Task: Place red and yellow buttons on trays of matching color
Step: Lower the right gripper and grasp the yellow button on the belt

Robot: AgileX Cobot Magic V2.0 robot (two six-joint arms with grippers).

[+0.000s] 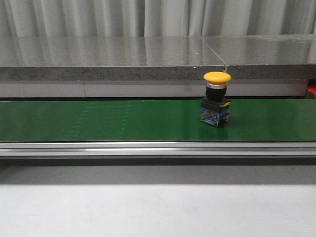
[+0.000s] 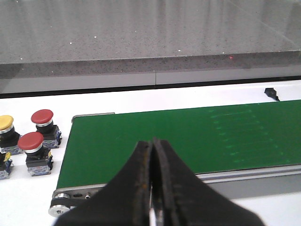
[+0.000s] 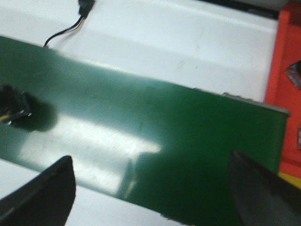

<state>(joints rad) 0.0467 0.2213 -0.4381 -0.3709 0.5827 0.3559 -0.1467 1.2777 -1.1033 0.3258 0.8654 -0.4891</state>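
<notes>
In the front view a green belt (image 1: 98,121) runs across the scene on a metal rail, with a grey speckled stone ledge (image 1: 123,59) and pale curtains behind it and a white table (image 1: 148,212) in front; a yellow button (image 1: 216,98) stands upright on the belt, right of the middle, on its black and blue base, and neither arm shows here. In the left wrist view the left gripper (image 2: 153,188) is held high and nearly level, facing the belt's end, its two dark fingers pressed together with nothing between them; beside that end of the belt, on the white table, stand two red buttons (image 2: 37,141) close together and part of another yellow-capped one (image 2: 5,123) (cut off by the frame edge). In the right wrist view, which is blurred, the right gripper (image 3: 150,188) is spread wide and empty above the belt, only its two dark fingertips (image 3: 42,193) showing at the corners; a dark object at the picture's edge is probably the button's base, a black cable (image 3: 70,26) lies on the white table beyond, and a red tray (image 3: 284,84) sits past the belt's end, its contents too cropped to make out.
</notes>
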